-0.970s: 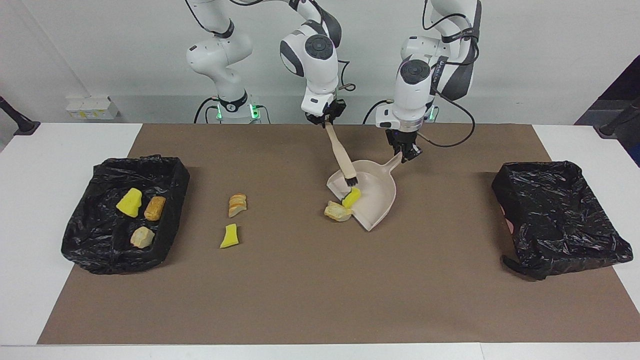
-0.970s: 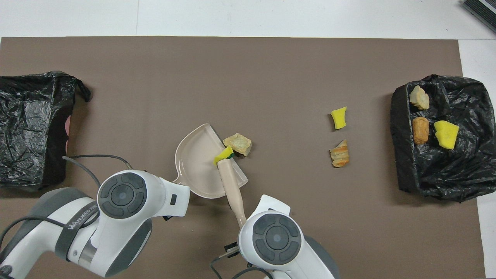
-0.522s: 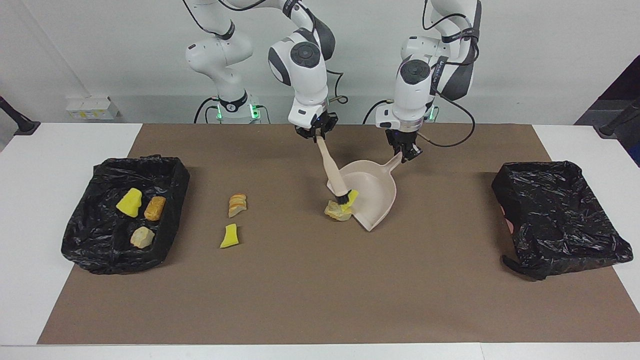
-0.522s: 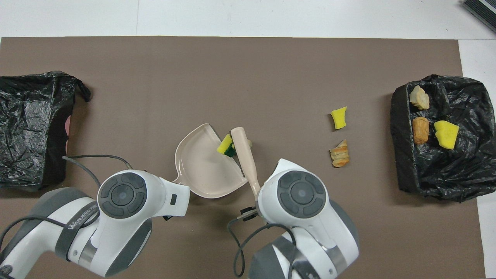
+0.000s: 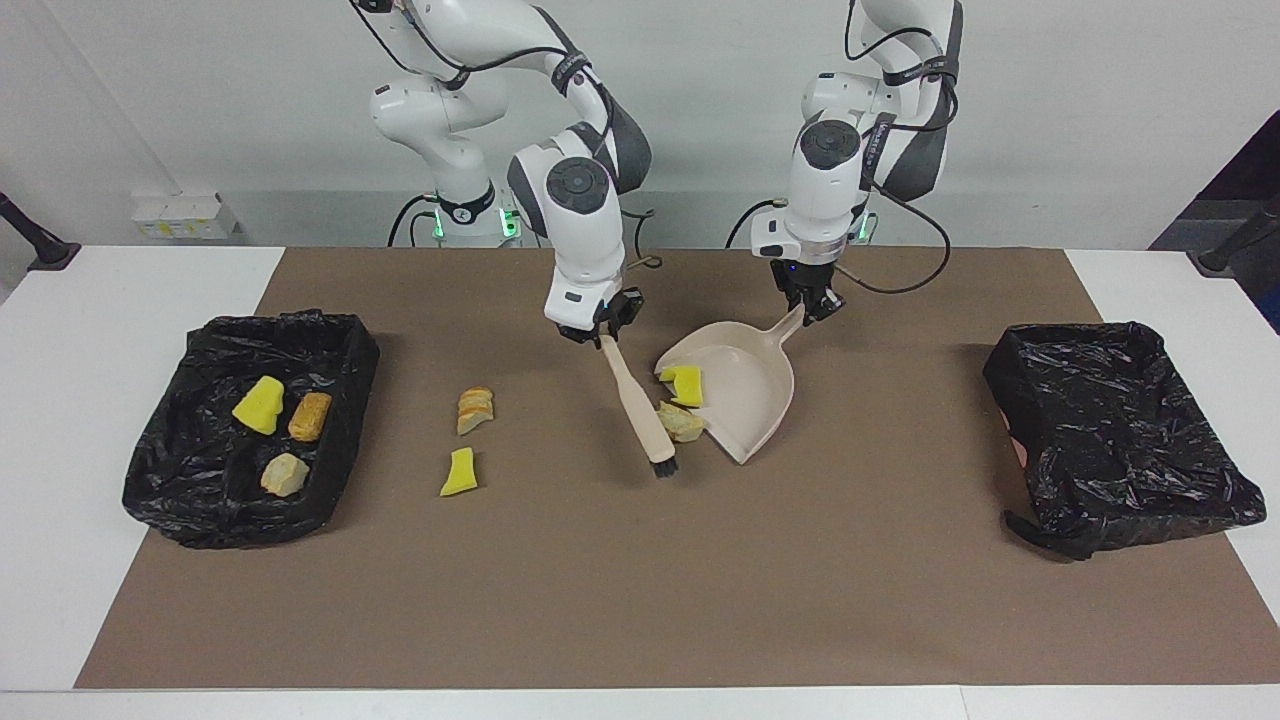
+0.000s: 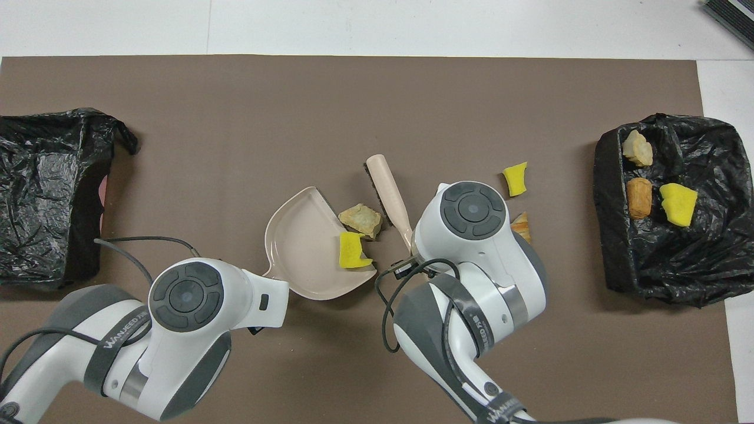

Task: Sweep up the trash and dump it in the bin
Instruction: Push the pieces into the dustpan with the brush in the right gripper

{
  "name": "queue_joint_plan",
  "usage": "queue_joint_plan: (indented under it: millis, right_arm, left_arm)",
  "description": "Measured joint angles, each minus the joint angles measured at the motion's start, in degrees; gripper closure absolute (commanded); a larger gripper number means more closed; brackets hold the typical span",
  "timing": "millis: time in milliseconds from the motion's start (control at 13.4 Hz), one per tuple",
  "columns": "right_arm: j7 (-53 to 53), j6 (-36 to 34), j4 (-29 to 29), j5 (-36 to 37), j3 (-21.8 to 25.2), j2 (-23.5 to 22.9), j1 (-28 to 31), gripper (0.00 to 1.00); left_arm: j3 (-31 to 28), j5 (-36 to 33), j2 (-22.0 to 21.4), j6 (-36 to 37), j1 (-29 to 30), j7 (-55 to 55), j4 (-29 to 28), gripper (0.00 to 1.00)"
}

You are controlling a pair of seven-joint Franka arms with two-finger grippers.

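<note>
Two scraps sit at the dustpan [image 5: 745,385]: a yellow wedge [image 5: 686,384] inside, a tan chunk [image 5: 680,421] at its lip, while the left end effector [image 5: 818,308] clamps its handle and the right end effector [image 5: 598,335] clamps the brush [image 5: 636,405] beside it.

A white table [image 5: 60,420] was seen, most of its top covered by a large brown mat [image 5: 620,570], with bare white strips left showing at both ends and along the edge farthest from the robots. A plain, pale grey-white wall [image 5: 200,90] was seen at the robots' end of the table. A small white box with yellow markings [image 5: 185,215] was set low against that wall, toward the right arm's end. Dark stands [image 5: 35,240] were placed at both corners of the table nearest the wall. The scene was evenly lit, and only soft shadows were cast.
</note>
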State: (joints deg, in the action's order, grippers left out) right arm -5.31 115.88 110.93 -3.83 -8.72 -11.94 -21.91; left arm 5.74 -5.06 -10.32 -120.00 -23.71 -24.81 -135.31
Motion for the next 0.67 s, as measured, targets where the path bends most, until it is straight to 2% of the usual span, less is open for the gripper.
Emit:
queue_joint_plan:
  millis: [224,373,671]
  right_arm:
    - [0.12,-0.48,-1.00,0.91,-0.39,-3.62,-0.31,1.00]
    - [0.13,-3.30,-1.09,0.90,-0.84,-3.45,-0.94,1.00]
    - [-1.55,-9.21,-0.66,-1.52,-1.09,-1.23,-7.05,1.00]
  left_arm:
    - [0.00,0.00,0.00,0.00,0.00,0.12,0.00,1.00]
    - [0.00,0.02,0.00,0.00,0.00,0.27,0.00,1.00]
    - [-0.01,0.04,0.01,0.00,0.00,0.38,-0.04,1.00]
